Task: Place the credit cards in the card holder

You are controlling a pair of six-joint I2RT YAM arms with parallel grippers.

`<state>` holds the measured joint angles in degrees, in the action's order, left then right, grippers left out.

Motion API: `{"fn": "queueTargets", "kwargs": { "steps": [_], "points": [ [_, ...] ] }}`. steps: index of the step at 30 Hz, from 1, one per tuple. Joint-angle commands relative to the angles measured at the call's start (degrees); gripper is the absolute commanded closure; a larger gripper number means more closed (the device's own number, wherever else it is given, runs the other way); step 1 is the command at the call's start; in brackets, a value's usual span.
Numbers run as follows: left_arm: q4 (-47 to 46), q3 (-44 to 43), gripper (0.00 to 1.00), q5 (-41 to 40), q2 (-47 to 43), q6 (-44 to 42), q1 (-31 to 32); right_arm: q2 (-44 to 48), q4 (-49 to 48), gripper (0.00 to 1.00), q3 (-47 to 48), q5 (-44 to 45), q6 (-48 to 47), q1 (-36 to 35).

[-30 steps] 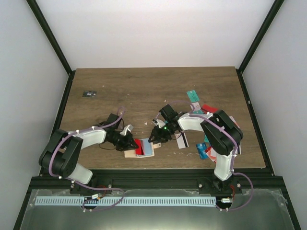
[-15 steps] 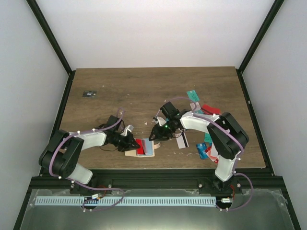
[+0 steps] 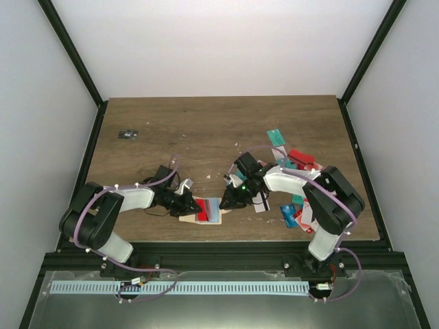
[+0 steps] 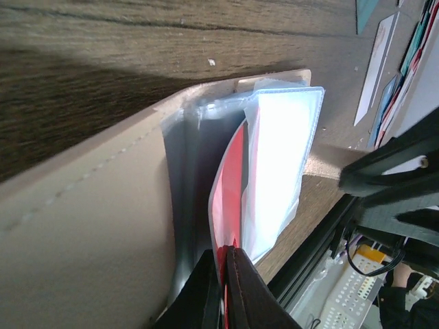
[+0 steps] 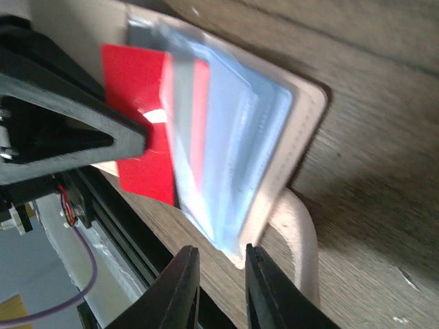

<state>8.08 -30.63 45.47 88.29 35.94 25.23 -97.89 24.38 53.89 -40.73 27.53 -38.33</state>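
Note:
The beige card holder (image 3: 208,218) lies open near the table's front edge, its clear sleeves (image 4: 281,151) fanned out. My left gripper (image 3: 186,203) is shut on a red credit card (image 4: 230,192) that stands partly inside a sleeve. In the left wrist view its jaws (image 4: 225,274) pinch the card's near edge. My right gripper (image 3: 226,201) is at the holder's right side. Its jaws (image 5: 221,288) stand open around the holder's corner (image 5: 302,130), close to the snap tab (image 5: 298,240), clamping nothing. The red card (image 5: 140,137) also shows there.
Several loose credit cards (image 3: 295,205) lie scattered at the right, with a teal one (image 3: 275,137) and a red one (image 3: 298,156) further back. A white card with a black stripe (image 3: 260,201) lies beside the right arm. A small dark object (image 3: 127,133) sits far left.
My right gripper has come up slightly and forward to the holder's right corner, and its jaws have narrowed. The left gripper has kept its hold on the red card, barely moving.

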Motion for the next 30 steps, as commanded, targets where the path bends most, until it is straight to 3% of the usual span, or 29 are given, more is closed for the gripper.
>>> {"fn": "queueTargets", "kwargs": {
  "steps": [1, 12, 30],
  "points": [
    [1.1, 0.1, 0.96, -3.2, 2.4, -0.9, 1.1, -1.7, -2.2, 0.80, -1.7, -0.6, 0.2, 0.4],
    [0.7, -1.9, 0.96, -2.9, 6.1, -2.8, 2.2, -8.1, -1.0, 0.89, 0.0, 3.5, -2.2, 0.4],
    [2.5, -6.4, 0.96, -0.4, 12.4, -8.2, 3.2, -13.3, 1.4, 0.91, 5.4, 4.6, -5.8, 2.4]
  ]
}}
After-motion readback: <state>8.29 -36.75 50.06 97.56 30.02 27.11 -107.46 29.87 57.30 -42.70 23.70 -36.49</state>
